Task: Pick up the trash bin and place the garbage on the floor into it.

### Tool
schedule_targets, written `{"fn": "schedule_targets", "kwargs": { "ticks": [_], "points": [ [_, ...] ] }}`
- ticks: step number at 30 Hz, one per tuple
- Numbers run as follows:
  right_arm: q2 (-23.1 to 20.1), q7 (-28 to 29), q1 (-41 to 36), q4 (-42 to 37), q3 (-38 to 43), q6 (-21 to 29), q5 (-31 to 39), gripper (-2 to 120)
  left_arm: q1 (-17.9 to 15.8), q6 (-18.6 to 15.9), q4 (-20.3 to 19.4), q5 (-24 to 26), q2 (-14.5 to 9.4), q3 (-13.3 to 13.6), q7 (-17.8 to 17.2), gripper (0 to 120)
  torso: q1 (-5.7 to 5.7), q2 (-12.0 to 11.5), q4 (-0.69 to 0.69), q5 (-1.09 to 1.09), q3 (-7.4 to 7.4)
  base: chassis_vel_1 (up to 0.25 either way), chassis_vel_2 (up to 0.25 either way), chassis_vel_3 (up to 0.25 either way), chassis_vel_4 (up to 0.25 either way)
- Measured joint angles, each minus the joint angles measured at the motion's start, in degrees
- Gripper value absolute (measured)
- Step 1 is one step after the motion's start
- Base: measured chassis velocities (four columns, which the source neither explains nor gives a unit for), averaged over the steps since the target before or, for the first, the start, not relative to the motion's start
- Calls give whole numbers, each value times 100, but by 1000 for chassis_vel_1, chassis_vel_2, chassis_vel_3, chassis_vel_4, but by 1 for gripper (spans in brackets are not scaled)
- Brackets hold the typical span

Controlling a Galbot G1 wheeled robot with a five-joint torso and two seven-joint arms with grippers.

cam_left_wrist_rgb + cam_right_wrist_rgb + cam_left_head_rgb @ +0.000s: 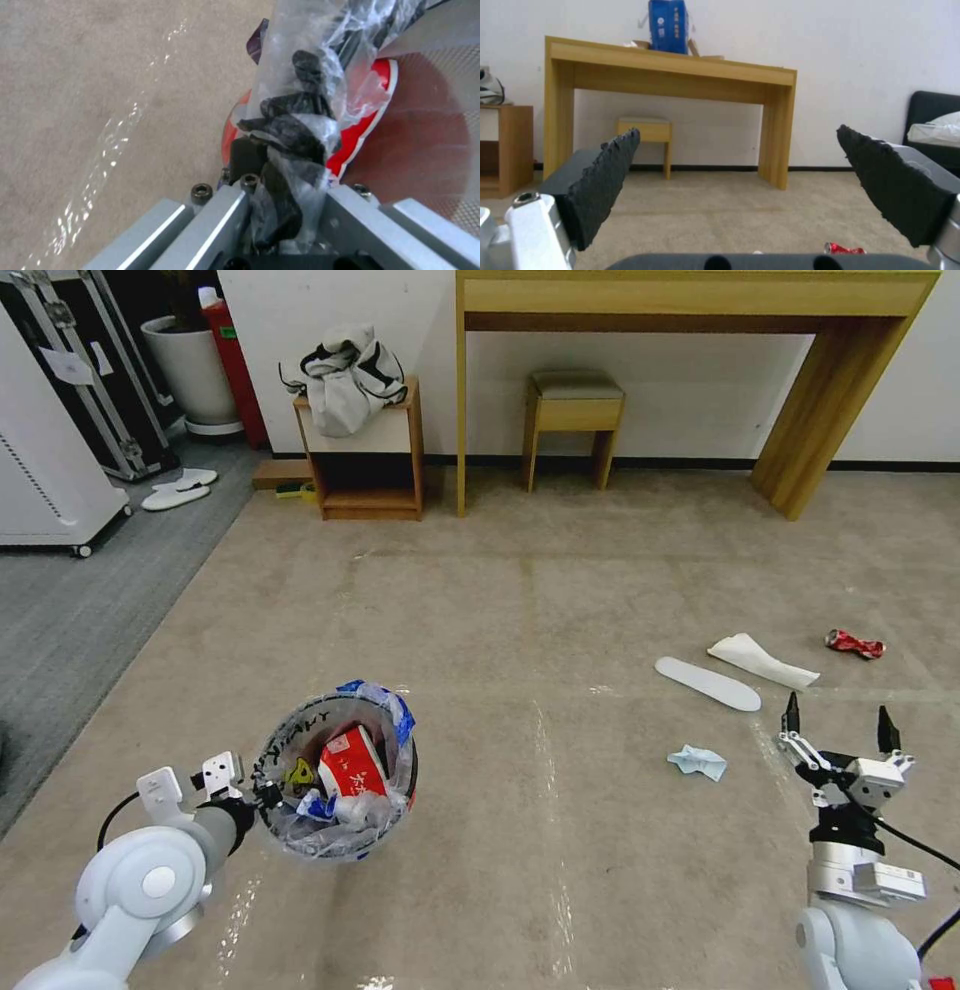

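- Left gripper pinches the trash bin by its bag-lined rim (thin plastic could slip).
- Right gripper, spread wide, hovers on the near side of the slipper, to its right; tissue beside it.

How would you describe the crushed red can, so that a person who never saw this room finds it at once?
Start at the wooden desk by the back wall and come forward over the beige carpet toward the robot's right side. There some litter lies, ahead of the open right gripper. The crushed red drink can is the farthest right, beside the white wrapper, and the only red, shiny piece.
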State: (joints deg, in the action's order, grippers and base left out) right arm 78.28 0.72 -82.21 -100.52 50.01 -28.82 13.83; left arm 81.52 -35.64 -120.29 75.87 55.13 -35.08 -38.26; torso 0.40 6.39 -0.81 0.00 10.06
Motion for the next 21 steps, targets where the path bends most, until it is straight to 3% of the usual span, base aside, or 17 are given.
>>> {"fn": "schedule_targets", "kwargs": {
  "ticks": [21],
  "points": [
    [-24,-28,51,79,-74,-26,-12,100,34,28,-12,-47,21,-54,4,0,0,0,-1,0,0,-82,78,79,-82]
  ]
}}
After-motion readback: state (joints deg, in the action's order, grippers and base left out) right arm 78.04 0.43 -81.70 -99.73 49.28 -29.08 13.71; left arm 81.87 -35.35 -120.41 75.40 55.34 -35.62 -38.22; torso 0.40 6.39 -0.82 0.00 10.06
